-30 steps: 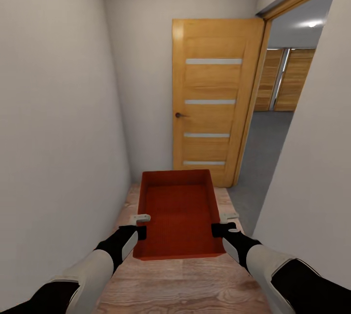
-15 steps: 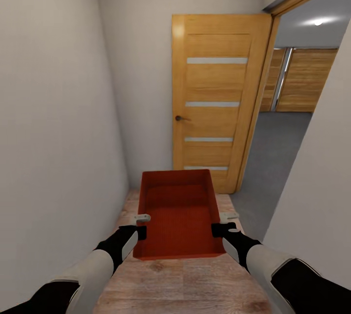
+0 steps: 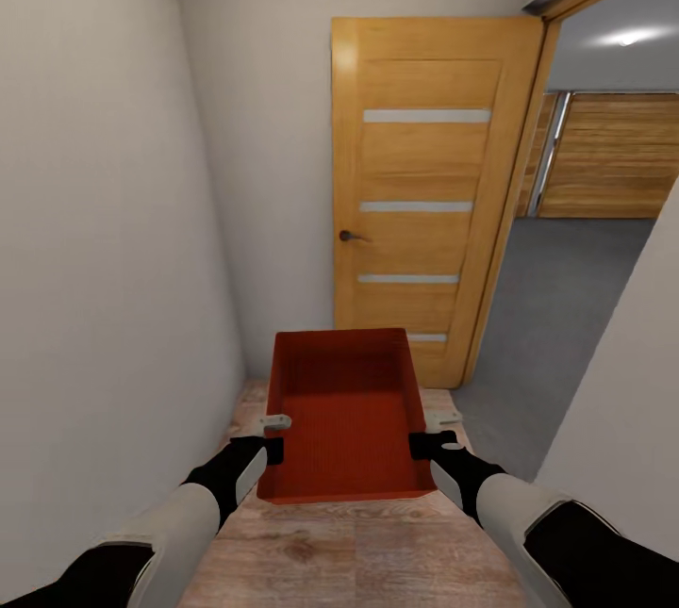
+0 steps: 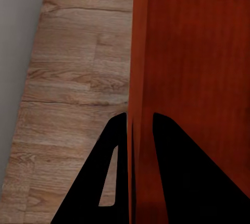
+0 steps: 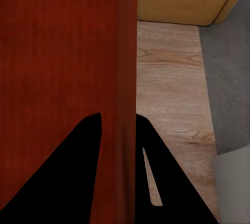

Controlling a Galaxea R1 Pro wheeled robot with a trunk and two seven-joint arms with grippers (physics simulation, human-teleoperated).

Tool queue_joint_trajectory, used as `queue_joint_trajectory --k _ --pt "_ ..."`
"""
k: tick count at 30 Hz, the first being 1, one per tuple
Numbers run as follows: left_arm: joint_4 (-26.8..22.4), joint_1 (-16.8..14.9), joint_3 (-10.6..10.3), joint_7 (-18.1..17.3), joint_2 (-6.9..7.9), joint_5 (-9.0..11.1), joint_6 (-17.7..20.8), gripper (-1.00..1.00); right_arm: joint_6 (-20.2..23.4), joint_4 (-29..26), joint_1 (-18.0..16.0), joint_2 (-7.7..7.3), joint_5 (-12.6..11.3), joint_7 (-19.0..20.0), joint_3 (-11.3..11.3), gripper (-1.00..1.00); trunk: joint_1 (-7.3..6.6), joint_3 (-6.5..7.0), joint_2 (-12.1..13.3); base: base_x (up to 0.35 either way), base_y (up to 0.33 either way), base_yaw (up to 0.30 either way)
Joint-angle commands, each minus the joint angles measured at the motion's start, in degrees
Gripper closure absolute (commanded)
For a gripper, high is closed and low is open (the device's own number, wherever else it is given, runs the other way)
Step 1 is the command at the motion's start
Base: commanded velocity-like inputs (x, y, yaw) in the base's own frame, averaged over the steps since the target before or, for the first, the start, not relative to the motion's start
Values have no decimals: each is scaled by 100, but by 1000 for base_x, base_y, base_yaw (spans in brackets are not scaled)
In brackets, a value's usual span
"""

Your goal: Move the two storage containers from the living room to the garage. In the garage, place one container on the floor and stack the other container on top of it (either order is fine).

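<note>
One orange-red storage container point(image 3: 343, 415) hangs in front of me above a light wood plank floor point(image 3: 358, 561). My left gripper point(image 3: 274, 435) is shut on its left wall and my right gripper point(image 3: 429, 432) is shut on its right wall. In the left wrist view the black fingers point(image 4: 117, 172) straddle the container's wall point(image 4: 138, 78). The right wrist view shows the same grip, with fingers point(image 5: 86, 166) on either side of the wall point(image 5: 126, 52). The bin is empty inside. Through the doorway at the right lies the garage's dark grey floor point(image 3: 556, 306).
I am in a narrow corridor with pale walls close on the left point(image 3: 104, 240) and right point(image 3: 622, 457). An open wooden door point(image 3: 424, 193) with glass strips stands ahead. Beyond the doorway a wooden plank door point(image 3: 604, 156) closes the far side.
The whole view has shifted: the door and doorway loom larger and more grey floor shows at the right, so the camera moved forward. Both grippers keep the same hold on the container.
</note>
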Motion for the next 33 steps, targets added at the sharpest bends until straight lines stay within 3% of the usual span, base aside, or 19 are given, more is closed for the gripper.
queue_joint_trajectory --k 1,16,33 --pt "-33 -4 -14 93 19 -168 4 100 -31 131 -7 0 -108 -25 -91 100 7 -12 -13 328 0 0" --pt "-39 -3 -14 93 19 -171 21 100 -32 131 -7 6 -108 -34 -91 100 7 -12 -13 317 0 -44" --pt "-39 -4 -14 95 13 -166 34 100 -32 131 -5 9 -108 -34 -91 100 7 -12 -13 29 3 -266"
